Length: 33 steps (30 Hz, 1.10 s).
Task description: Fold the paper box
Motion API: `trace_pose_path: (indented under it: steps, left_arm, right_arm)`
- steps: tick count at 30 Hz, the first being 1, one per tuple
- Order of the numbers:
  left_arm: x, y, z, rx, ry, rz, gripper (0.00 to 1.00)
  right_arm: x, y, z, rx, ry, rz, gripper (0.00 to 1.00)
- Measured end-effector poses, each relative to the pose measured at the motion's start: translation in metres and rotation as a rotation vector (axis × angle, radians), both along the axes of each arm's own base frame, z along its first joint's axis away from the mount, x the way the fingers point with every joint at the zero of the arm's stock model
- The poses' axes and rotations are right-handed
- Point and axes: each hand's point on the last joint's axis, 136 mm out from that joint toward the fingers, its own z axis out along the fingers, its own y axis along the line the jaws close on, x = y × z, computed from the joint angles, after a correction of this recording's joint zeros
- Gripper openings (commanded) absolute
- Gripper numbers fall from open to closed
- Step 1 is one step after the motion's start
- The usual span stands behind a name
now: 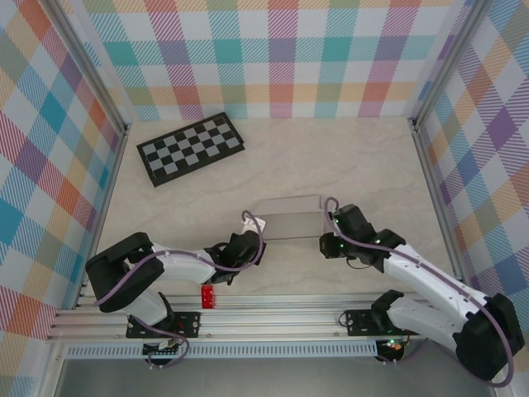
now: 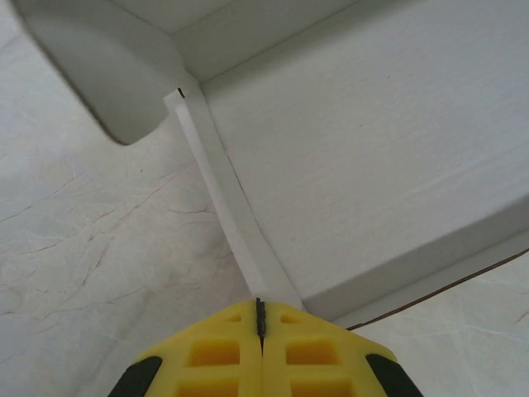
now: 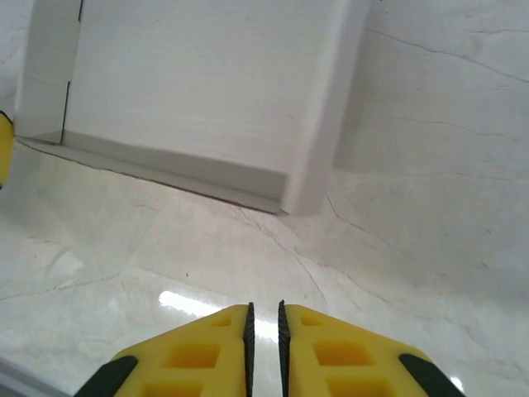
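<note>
One paper box (image 1: pixel 288 217) (partly folded) is pinched at its left wall by the left gripper (image 2: pixel 260 318); right gripper (image 3: pixel 264 318) nearly closed, empty. One checkerboard (image 1: pixel 190 148) is seen.

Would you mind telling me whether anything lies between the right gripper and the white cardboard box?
Nothing visible does. Only bare marble-patterned tabletop separates the right gripper from the near wall of the white cardboard box.
</note>
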Motion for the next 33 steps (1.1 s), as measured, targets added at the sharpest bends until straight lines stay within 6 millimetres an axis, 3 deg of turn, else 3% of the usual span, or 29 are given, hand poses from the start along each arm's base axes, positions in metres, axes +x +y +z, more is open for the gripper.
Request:
trace_pose_path:
  steps: [9, 15, 18, 26, 30, 33]
  left_arm:
    - [-0.007, 0.013, -0.015, 0.081, 0.052, -0.003, 0.00]
    - [-0.012, 0.023, -0.020, 0.148, 0.079, -0.008, 0.00]
    - [-0.009, 0.023, -0.008, 0.161, 0.071, -0.002, 0.00]
    - [-0.002, 0.024, 0.076, 0.105, 0.015, 0.041, 0.03]
    - [-0.016, 0.045, 0.138, 0.012, -0.008, 0.075, 0.22]
    - [-0.024, 0.083, 0.187, -0.112, -0.036, 0.160, 0.26]
  right_arm:
    - [-0.013, -0.026, 0.025, -0.065, 0.006, -0.067, 0.27]
    - [-0.001, -0.033, 0.069, -0.075, -0.097, -0.101, 0.29]
    - [0.006, -0.032, 0.085, -0.073, -0.135, -0.103, 0.29]
    - [0.016, -0.020, 0.086, -0.100, -0.133, -0.031, 0.31]
    - [0.028, 0.006, 0.103, -0.066, -0.178, 0.098, 0.32]
    - [0.039, 0.035, 0.128, -0.019, -0.255, 0.263, 0.32]
